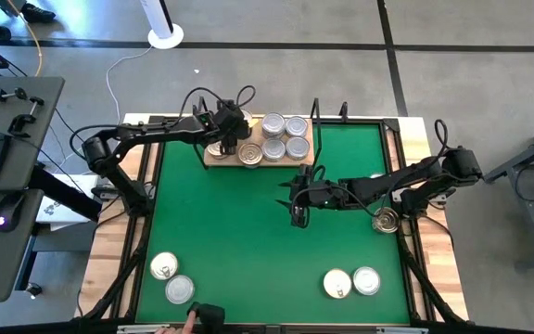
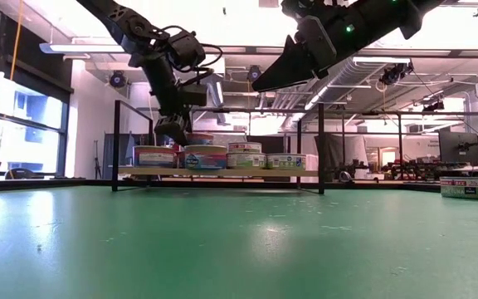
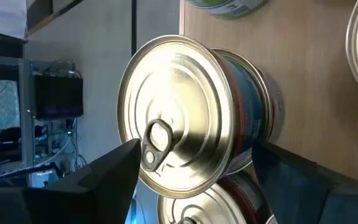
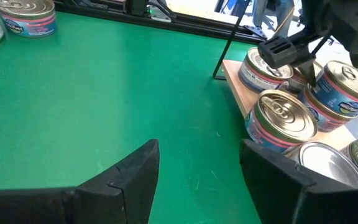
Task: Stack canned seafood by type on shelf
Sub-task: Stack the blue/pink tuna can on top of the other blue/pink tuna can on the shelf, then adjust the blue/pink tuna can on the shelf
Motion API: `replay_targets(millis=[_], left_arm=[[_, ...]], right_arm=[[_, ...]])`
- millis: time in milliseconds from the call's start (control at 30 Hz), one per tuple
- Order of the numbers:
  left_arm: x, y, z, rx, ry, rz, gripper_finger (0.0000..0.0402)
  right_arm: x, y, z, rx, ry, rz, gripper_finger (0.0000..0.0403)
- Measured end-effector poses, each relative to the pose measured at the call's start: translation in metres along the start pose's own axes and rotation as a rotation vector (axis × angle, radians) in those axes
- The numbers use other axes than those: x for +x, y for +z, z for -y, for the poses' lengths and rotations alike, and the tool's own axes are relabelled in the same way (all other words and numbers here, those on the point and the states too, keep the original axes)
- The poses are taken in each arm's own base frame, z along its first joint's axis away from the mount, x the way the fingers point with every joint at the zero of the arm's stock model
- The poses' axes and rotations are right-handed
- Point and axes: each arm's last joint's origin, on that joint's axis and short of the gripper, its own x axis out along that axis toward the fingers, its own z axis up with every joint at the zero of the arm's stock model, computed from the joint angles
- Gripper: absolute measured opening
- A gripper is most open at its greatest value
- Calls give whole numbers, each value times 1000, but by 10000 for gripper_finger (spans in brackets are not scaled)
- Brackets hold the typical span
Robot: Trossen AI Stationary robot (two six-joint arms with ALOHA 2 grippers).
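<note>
The shelf [image 1: 209, 160] is a tan board with black uprights at the mat's far edge, and it carries several tins [image 1: 284, 136]. My left gripper [image 1: 231, 137] is over the board's left end, shut on a gold-lidded tin [image 3: 179, 118] with a pull tab. A second gold-lidded tin [image 3: 194, 208] stands next to it. My right gripper [image 1: 298, 211] hovers open above the middle of the green mat [image 1: 239, 232], holding nothing. Loose tins rest on the mat: two near left [image 1: 171, 278], two near right [image 1: 351, 282], two at the right edge [image 1: 387, 220]. My left gripper pinches the gold-lidded tin by its side wall [image 3: 253, 134], one finger [image 3: 114, 168] on each side. The fingers slant down from above. The tin is upright over the shelf's left end [image 2: 191, 139], level with the top of the bottom row; whether it rests there I cannot tell.
The black uprights [image 1: 315, 116] and a thin rail [image 2: 222, 110] frame the shelf. A raised frame borders the mat. A person's hand [image 1: 191, 320] with a dark object shows at the near edge. Bare mat lies between the shelf and the near tins.
</note>
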Motion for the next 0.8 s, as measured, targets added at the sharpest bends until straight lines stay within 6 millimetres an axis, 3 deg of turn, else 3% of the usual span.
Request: replay_targets(millis=[200,400,600,800], left_arm=[[-5,1,-1,0,12,5,298],[-34,5,-8,7,99,27,299],[-89,11,-11,-35,208,120,299],[-162,6,-4,-279,280,278,299]], right_arm=[[0,0,0,0,-1,0,216],[1,0,2,36,-4,6,216],[28,-8,10,52,104,57,215],[72,-23,27,51,50,69,182]])
